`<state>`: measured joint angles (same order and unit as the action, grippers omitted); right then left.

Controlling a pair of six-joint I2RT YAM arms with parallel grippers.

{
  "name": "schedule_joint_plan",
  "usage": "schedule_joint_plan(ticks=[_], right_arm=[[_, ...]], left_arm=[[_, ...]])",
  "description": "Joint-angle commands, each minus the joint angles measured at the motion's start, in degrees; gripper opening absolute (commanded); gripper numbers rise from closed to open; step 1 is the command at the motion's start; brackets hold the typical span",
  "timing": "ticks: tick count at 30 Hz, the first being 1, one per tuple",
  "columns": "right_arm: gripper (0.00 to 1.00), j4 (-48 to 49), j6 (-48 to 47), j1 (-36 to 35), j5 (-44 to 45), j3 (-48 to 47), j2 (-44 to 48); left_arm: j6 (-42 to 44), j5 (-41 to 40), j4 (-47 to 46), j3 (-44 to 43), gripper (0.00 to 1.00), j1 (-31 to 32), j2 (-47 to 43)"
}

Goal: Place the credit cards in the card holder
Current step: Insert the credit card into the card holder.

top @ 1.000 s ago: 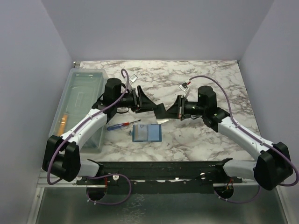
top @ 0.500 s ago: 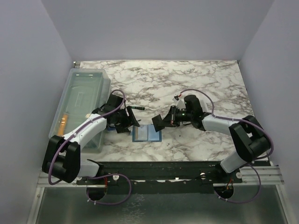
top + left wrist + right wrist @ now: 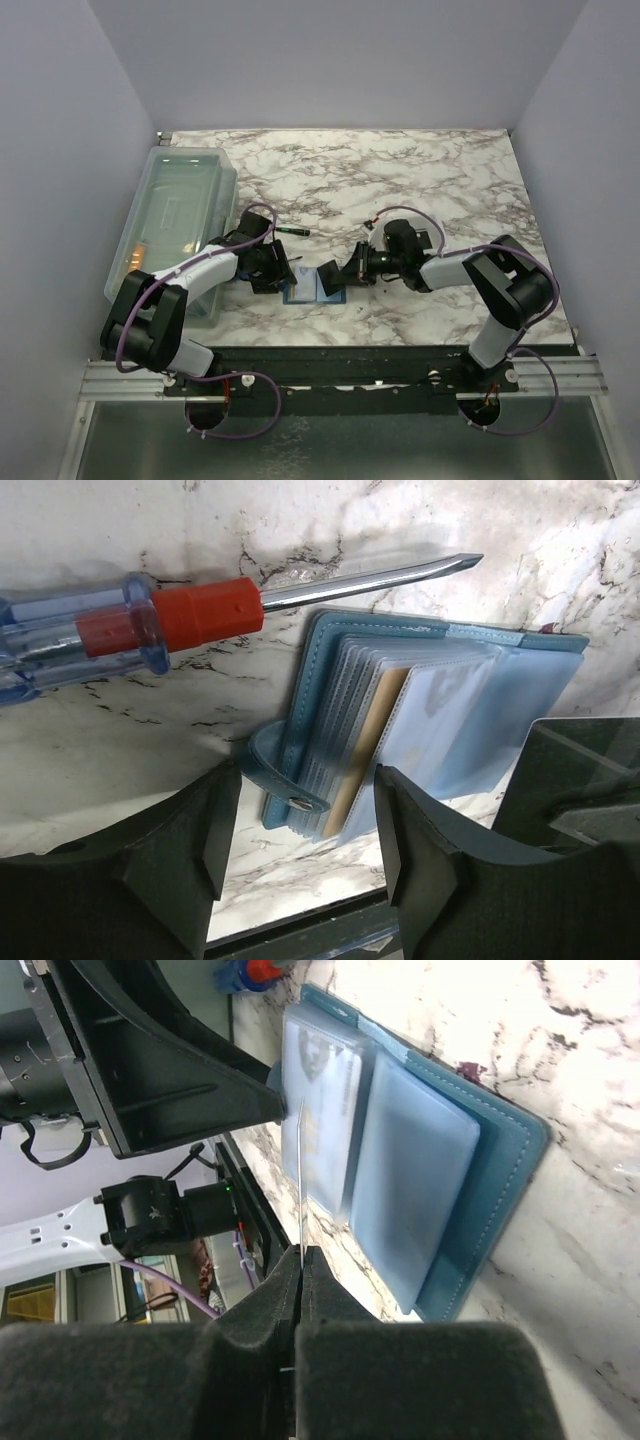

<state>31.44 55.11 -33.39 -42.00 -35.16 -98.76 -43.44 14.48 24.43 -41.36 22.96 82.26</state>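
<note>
The left gripper (image 3: 305,815) has its fingers wide apart, holding nothing, over the snap side of the open card holder (image 3: 440,705) on the table (image 3: 120,740). The right gripper (image 3: 301,1260) is squeezed tight on a thin credit card (image 3: 301,1175) right by it

My top camera looks down on the whole table (image 3: 420,170) from behind; both wrist cameras sit close, facing each other across the open card holder (image 3: 430,715).

Open card holder (image 3: 430,720) below red-handled screwdriver (image 3: 200,615)
</note>
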Motion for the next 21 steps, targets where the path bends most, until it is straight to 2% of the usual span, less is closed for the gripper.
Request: schedule_joint_plan(ticks=[1,8,21], right_arm=[[0.00,3.33,-0.25,-0.10,0.96,1.62,-1.22],[0.00,5.95,-0.08,-0.29,-0.59,1.96,-3.44],[0.00,3.91,-0.64,-0.45,1.77,4.25,-2.07]], left_arm=[[-0.13,-3.80,-2.92,1.97,0.61,1.04,1.67],[-1.07,-5.21,-3.51,2.88,0.53,1.47,2.54],[-1.20,-5.43,-3.51,4.00,0.51,1.58,2.43]])
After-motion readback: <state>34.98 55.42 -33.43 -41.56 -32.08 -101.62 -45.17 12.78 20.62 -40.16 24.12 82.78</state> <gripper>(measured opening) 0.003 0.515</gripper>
